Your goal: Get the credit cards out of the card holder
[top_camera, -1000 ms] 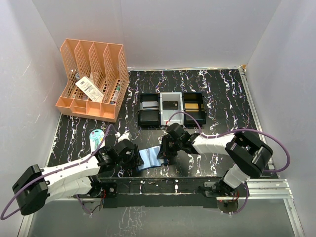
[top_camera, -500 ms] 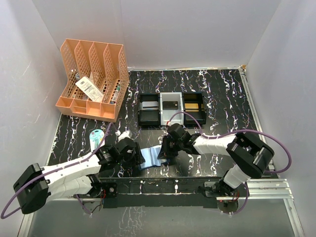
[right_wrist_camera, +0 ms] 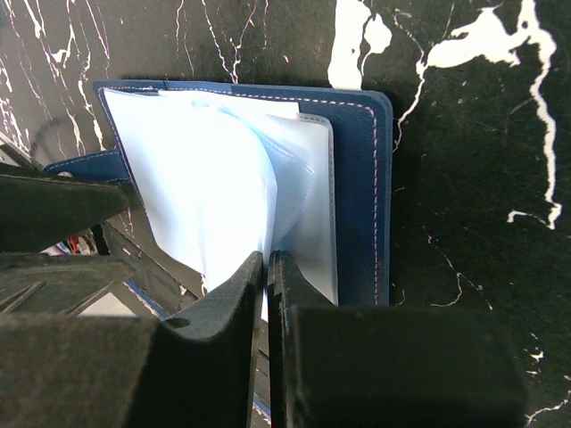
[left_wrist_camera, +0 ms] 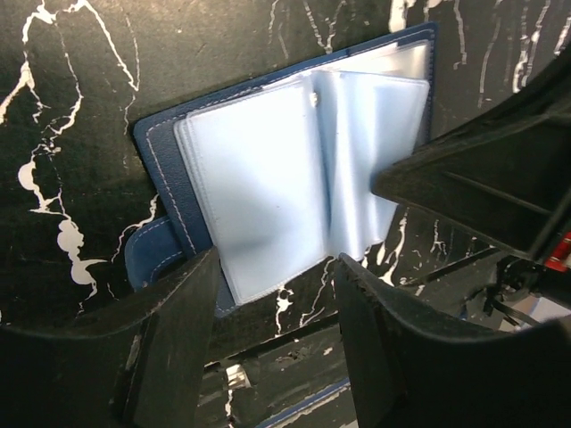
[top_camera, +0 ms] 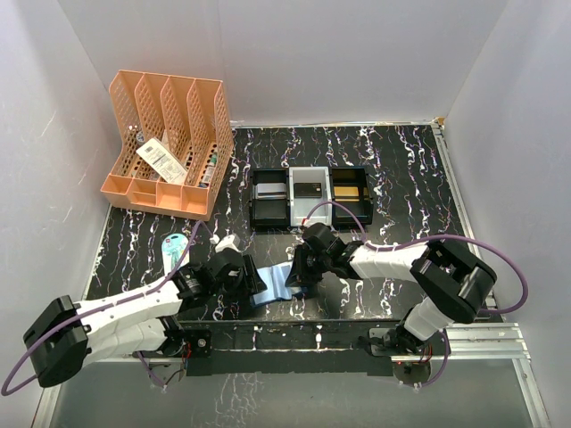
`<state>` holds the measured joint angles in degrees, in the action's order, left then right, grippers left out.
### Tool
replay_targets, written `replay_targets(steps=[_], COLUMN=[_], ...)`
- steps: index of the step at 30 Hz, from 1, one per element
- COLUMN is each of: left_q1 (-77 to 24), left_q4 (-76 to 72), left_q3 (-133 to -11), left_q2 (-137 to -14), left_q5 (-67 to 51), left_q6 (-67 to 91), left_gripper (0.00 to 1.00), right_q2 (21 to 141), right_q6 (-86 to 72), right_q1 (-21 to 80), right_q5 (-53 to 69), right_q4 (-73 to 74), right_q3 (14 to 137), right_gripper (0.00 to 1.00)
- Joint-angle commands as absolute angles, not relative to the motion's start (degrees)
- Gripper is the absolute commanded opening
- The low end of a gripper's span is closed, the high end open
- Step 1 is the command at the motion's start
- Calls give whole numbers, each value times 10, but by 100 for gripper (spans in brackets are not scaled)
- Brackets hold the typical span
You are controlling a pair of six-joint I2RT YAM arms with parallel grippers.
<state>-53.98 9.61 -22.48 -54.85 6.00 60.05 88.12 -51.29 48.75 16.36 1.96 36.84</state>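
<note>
Open card holder (top_camera: 270, 287) lies at the table's 6 o'clock edge, left gripper (left_wrist_camera: 277, 267) jaws apart astride its cover, right gripper (right_wrist_camera: 268, 272) pinched on a clear sleeve (right_wrist_camera: 223, 178) at 3 o'clock; a pull risks tearing the sleeve or dragging the unclamped holder, no credit cards showing.

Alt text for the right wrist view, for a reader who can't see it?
The right gripper pinches a pale translucent plastic sleeve of the open navy-blue bifold card holder, lying on the black white-veined table. No cards visible.
</note>
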Motion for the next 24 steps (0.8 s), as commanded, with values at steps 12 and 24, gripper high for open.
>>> replay_targets(steps=[12, 24], left_q1=[-542, -542], left_q4=[62, 57], left_q3=[-199, -189], left_q2=[-589, -586], left_q5=[70, 71], left_q6=[616, 609], left_gripper=[45, 40], right_q2=[855, 834], right_q6=[-502, -438], right_q1=[489, 490], right_q5=[153, 51], right_q4=[31, 156], right_q3=[384, 467], right_gripper=[11, 31])
